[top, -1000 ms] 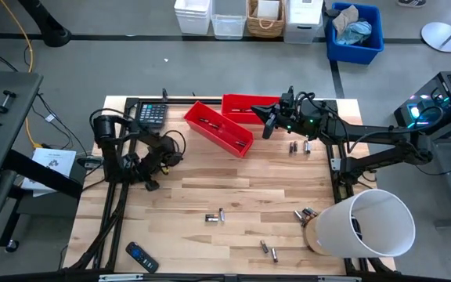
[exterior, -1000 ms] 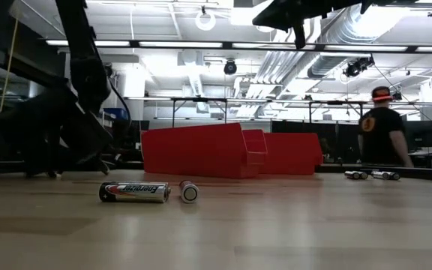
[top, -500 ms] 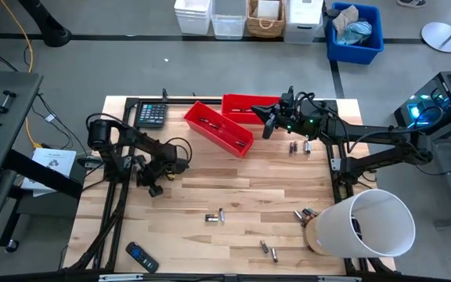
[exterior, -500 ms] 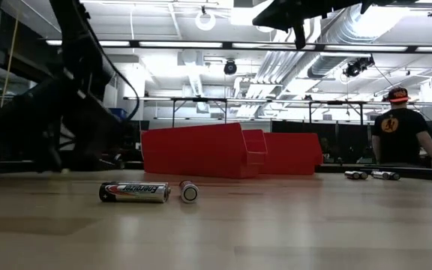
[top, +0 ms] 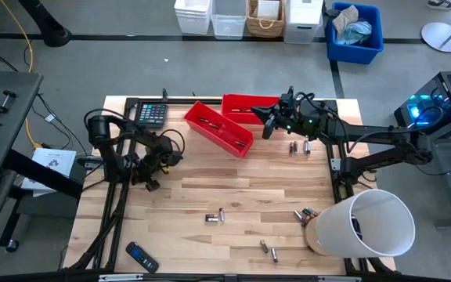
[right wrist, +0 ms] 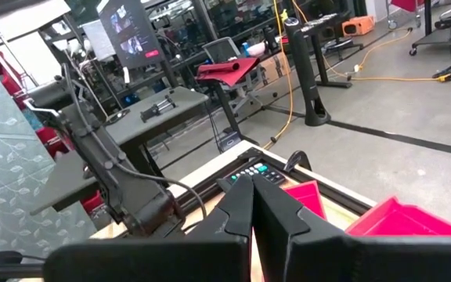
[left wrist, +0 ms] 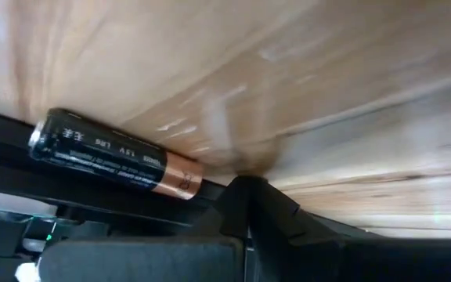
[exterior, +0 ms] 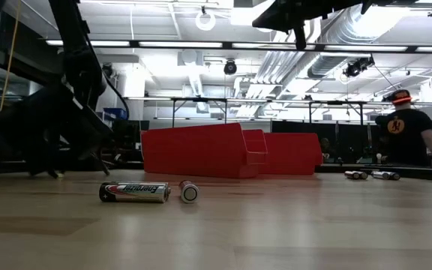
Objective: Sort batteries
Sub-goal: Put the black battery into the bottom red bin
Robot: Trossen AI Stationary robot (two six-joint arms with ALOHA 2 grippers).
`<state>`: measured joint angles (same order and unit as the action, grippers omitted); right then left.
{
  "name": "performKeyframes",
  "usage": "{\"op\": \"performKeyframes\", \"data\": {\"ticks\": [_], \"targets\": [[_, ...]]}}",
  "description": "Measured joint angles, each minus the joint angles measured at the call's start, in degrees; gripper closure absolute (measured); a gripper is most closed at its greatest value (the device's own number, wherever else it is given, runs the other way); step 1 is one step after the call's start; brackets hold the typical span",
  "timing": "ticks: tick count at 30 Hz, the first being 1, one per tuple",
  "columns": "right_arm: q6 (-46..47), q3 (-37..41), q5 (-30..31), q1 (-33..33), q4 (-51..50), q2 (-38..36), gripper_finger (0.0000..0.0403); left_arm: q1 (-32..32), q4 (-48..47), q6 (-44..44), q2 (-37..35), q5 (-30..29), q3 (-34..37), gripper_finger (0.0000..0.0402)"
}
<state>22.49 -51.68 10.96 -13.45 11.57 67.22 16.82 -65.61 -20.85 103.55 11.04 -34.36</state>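
Small batteries lie scattered on the wooden table: a pair at mid-near (top: 214, 217), some near the near edge (top: 268, 250), some by the white tub (top: 304, 213), some near the right arm (top: 298, 146). The low view shows the mid-near pair, one lying side-on (exterior: 135, 192). The left wrist view shows a black-and-copper battery (left wrist: 116, 153) lying flat against a dark rail. My left gripper (top: 150, 186) (left wrist: 246, 185) is shut, low at the table's left side, its tips just beside that battery's copper end. My right gripper (top: 268, 125) (right wrist: 253, 196) is shut and hovers high over the two red bins (top: 219, 128). My left gripper's shut fingertips (left wrist: 241, 200) come down slanting onto the wood right beside the black-and-copper battery's copper end (left wrist: 180, 177). I cannot tell whether they touch the battery or the table.
A big white tub (top: 366, 223) lies at the near right corner. A calculator (top: 152, 113) sits at the far left corner, a remote (top: 141, 257) near the near left edge. Black frame rails (top: 124, 196) run along the table's sides. A person (exterior: 407, 135) walks in the room behind.
My left arm swung a little toward the table's right and near edge, then came back toward the left side; its gripper stands about where it was a second ago. The person in the room behind has walked to the right.
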Motion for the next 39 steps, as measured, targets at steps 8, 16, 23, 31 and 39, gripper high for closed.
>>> {"op": "performKeyframes", "data": {"ticks": [8, 16, 23, 31, 39], "targets": [[-0.49, 0.0, 0.02, -0.07, -0.21, 0.0, 0.0402, 2.24, -1.58, 1.12, 0.07, -3.55, -7.6, 0.0401], [-0.44, 0.0, 0.02, -0.07, -0.2, 0.0, 0.0402, 0.29, -5.35, 3.7, -2.56, -4.48, -14.48, 0.0401], [-0.44, 0.0, 0.02, -0.07, -0.2, 0.0, 0.0402, 1.55, -6.58, 1.93, -8.7, -7.14, -8.04, 0.0401], [-1.87, 0.0, 1.08, -0.07, -0.29, 0.0, 0.0402, 4.03, -5.96, -2.52, -10.7, -6.42, -4.94, 0.0357], [-1.85, -0.02, 1.1, -0.07, -0.51, 0.96, 0.0402, 8.9, -7.05, 4.31, -10.88, -7.72, -5.92, 0.0307]]}}
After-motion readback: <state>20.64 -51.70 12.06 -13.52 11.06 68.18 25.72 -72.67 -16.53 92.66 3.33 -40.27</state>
